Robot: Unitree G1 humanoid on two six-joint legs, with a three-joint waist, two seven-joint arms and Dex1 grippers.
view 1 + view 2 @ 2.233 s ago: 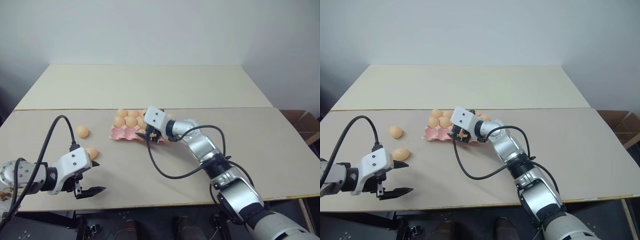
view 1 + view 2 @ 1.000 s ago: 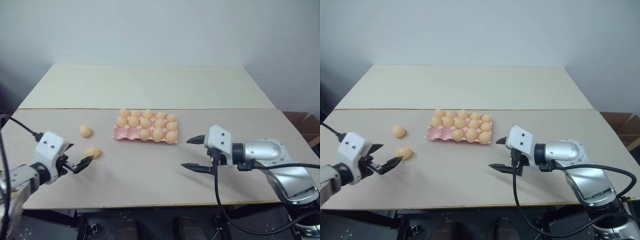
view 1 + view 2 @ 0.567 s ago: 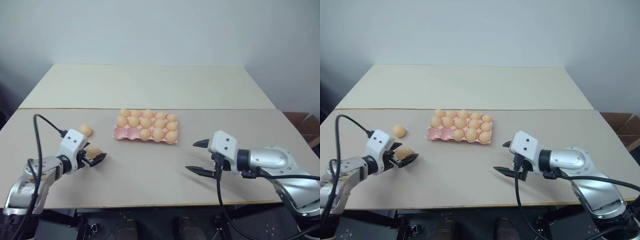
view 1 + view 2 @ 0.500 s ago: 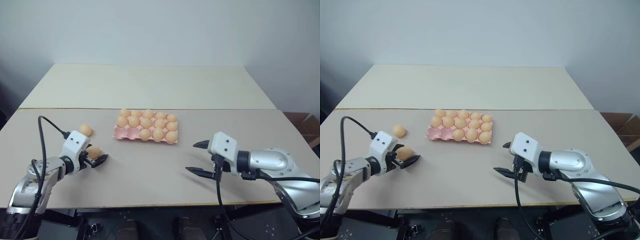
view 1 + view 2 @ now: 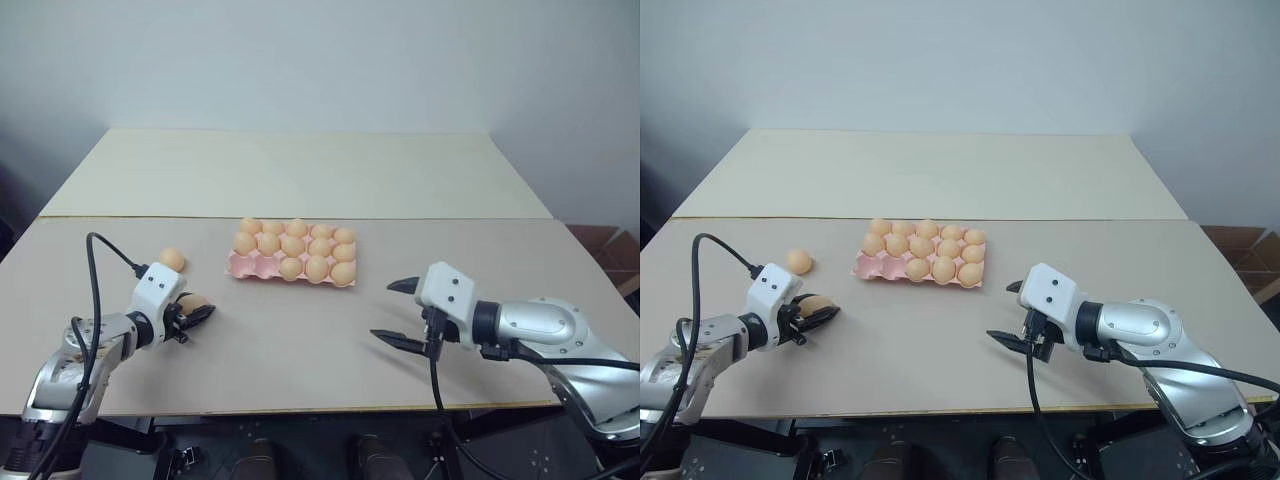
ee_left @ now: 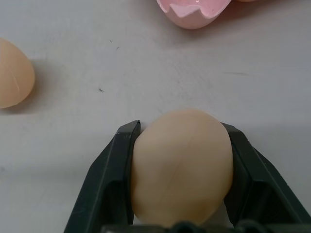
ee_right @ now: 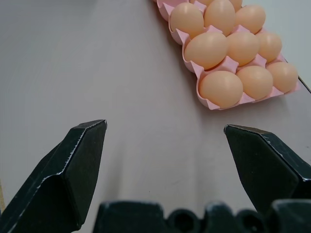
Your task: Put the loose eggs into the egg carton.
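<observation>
Nearly done, judging by the egg carton (image 5: pixel 250 266): 13 cups filled, 2 empty at its front-left corner, the end nearest the left arm. 2 loose eggs left outside.

Held egg (image 6: pixel 181 165) clamped between the fingers of the left tool (image 5: pixel 190 316), low over the table (image 5: pixel 300 350), probably not yet lifted. Free egg (image 5: pixel 172 259) lying just beyond, near the carton's left end. Right tool (image 5: pixel 384 311) spread wide, gripping nothing, well off to the carton's right.

Bare table between left tool and empty cups, no obstacle there. Front table edge close behind both tools. Scalloped carton rim to clear on approach.
</observation>
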